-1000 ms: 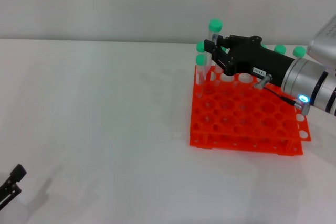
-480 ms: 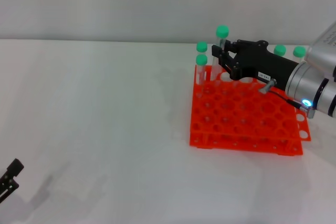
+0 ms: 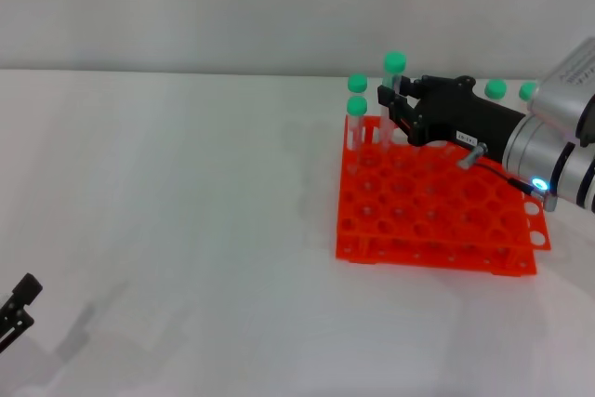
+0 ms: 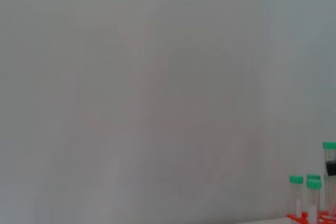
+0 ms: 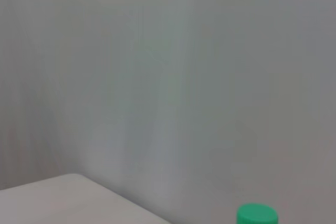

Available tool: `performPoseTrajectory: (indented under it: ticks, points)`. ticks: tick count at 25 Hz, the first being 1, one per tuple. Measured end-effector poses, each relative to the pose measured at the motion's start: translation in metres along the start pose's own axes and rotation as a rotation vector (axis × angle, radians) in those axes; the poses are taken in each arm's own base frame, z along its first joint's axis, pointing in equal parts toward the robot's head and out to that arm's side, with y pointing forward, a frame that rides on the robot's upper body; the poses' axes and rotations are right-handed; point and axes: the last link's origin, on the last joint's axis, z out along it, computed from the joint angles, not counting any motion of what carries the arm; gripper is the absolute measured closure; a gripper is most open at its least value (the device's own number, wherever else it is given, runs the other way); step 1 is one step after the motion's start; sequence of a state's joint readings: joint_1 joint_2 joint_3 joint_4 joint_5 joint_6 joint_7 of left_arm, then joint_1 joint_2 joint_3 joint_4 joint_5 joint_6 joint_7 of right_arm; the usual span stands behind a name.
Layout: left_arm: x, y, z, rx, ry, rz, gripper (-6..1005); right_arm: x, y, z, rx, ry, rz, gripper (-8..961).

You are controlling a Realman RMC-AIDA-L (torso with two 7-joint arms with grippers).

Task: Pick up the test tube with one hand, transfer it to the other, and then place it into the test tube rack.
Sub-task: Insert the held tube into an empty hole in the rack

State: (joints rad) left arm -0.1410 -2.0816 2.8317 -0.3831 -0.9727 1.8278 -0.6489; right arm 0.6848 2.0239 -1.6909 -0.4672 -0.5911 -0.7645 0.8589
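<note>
My right gripper (image 3: 393, 105), black with a small white label and a blue light on its wrist, is shut on the test tube (image 3: 391, 86). It holds the tube upright over the back row of the orange-red test tube rack (image 3: 409, 222). The tube's green cap (image 3: 395, 61) stands above the fingers, and the cap (image 5: 256, 216) also shows in the right wrist view. Its lower end is hidden behind the gripper and rack. My left gripper (image 3: 19, 309) sits at the bottom-left edge of the head view, far from the rack.
Two green-capped tubes (image 3: 357, 105) stand in the rack's back-left corner, and two more caps (image 3: 495, 88) show behind my right arm. The left wrist view shows tubes (image 4: 314, 198) in the rack far off. White tabletop lies left of and in front of the rack.
My right gripper has carried the test tube rightward and lower, toward the rack's back row. My left gripper has barely moved at the bottom-left edge.
</note>
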Motion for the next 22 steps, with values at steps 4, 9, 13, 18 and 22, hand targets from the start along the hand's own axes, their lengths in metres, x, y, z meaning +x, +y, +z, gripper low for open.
performPoseTrajectory:
  ticks: [4,9,13,18,22]
  points:
    - [0.0,-0.001,0.0,0.003,-0.001,0.004,111,0.005,0.001,-0.002,0.002,0.015,0.005,743]
    - [0.001,-0.001,0.001,0.002,0.0,0.013,111,0.01,0.003,-0.001,-0.005,0.033,0.004,743]
    - [0.001,-0.001,0.001,0.0,0.0,0.015,111,0.012,0.002,-0.003,0.0,0.04,-0.001,742]
    - [0.001,0.0,0.003,-0.008,0.0,0.015,111,0.017,0.004,-0.003,0.0,0.061,-0.03,742]
    - [0.0,0.0,0.005,-0.015,0.0,0.014,111,0.019,0.01,-0.001,-0.025,0.077,-0.083,742]
